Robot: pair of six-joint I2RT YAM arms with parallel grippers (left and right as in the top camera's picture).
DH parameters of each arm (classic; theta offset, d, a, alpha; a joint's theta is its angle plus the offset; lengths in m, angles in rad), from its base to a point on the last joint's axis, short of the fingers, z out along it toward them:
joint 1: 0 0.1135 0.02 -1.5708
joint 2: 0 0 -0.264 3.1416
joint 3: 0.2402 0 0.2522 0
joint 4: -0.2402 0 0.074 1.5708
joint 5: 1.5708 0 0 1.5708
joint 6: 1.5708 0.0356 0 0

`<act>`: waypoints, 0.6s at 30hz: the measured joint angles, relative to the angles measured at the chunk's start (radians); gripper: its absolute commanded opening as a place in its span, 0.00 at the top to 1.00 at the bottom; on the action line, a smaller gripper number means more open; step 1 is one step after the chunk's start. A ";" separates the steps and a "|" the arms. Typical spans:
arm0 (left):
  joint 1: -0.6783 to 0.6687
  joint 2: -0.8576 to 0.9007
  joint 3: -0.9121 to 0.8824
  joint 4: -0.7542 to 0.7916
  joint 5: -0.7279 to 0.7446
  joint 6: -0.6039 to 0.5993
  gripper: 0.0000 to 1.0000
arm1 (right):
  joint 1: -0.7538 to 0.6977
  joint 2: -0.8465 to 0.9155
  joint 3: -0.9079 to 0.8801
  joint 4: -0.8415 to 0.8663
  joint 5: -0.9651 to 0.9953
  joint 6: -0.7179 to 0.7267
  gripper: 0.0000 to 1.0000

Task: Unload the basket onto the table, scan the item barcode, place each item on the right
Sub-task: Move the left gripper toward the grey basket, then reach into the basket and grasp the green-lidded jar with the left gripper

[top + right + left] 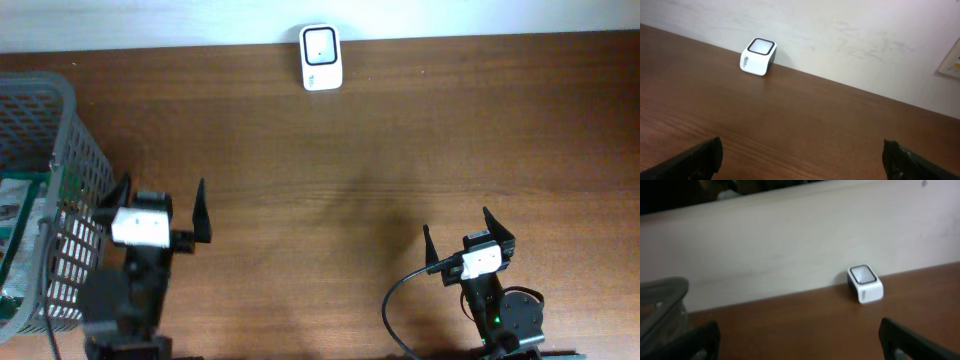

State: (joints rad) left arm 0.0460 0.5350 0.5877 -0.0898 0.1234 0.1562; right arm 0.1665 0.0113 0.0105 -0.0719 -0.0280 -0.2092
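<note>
While the left tool (pixel 163 186) and right tool (pixel 457 222) hold their fingers apart, empty, the white boxy scanner (pixel 321 58) sits at the far edge of the brown wooden table (pixel 350 150); a green-white packet (pixel 15 215) lies in the grey mesh basket (pixel 85 150)

**Scanner alone by the wall**

A small white scanner (pixel 758 56) stands on the brown tabletop (pixel 805 125), right against the pale wall (pixel 840 35). The right claw (pixel 802 159) is spread wide and holds nothing, its dark fingers (pixel 702 157) low in both corners.
</note>
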 measured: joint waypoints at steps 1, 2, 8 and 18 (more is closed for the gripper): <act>0.000 0.066 0.073 -0.044 0.004 -0.001 0.01 | 0.000 0.000 0.000 0.000 0.000 0.000 0.02; 0.000 0.138 0.156 -0.103 0.010 -0.001 0.01 | 0.000 0.001 0.000 0.000 0.000 0.000 0.02; 0.000 0.584 0.724 -0.552 0.090 -0.004 0.01 | 0.000 0.001 0.000 0.000 0.000 0.000 0.02; 0.001 0.902 0.995 -0.695 0.156 -0.024 0.01 | 0.000 0.001 0.000 0.000 0.000 0.000 0.02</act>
State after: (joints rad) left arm 0.0471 1.4368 1.5826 -0.7853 0.2790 0.1326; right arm 0.1665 0.0120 0.0105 -0.0719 -0.0280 -0.2089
